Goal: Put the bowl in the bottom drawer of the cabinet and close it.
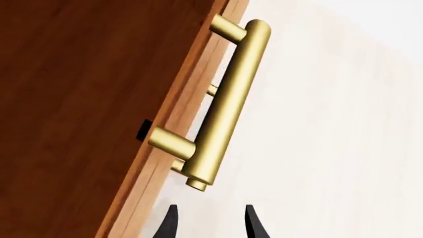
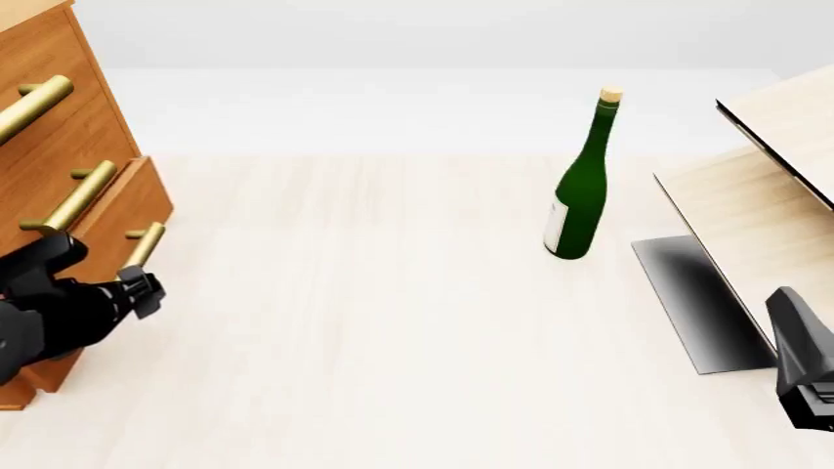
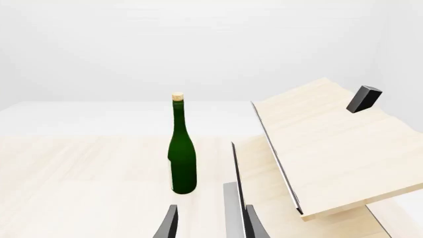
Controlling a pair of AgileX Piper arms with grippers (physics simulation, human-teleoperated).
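Observation:
The cabinet (image 2: 72, 147) stands at the table's left edge, orange-brown wood with brass bar handles. Its bottom drawer (image 2: 124, 210) juts out a little past the two above it. My left gripper (image 2: 141, 291) hovers just short of the bottom drawer's handle (image 2: 144, 246). In the left wrist view that handle (image 1: 228, 106) runs slantwise just beyond my left gripper (image 1: 210, 224), which is open and holds nothing. My right gripper (image 3: 211, 225) is open and empty near the table's right front. No bowl shows in any view.
A tall green bottle (image 2: 580, 186) stands right of centre, also seen as the bottle (image 3: 183, 153) in the right wrist view. A pale light-wood structure (image 2: 769, 195) with a black panel (image 2: 697, 303) fills the right side, close to the right arm (image 2: 802, 357).

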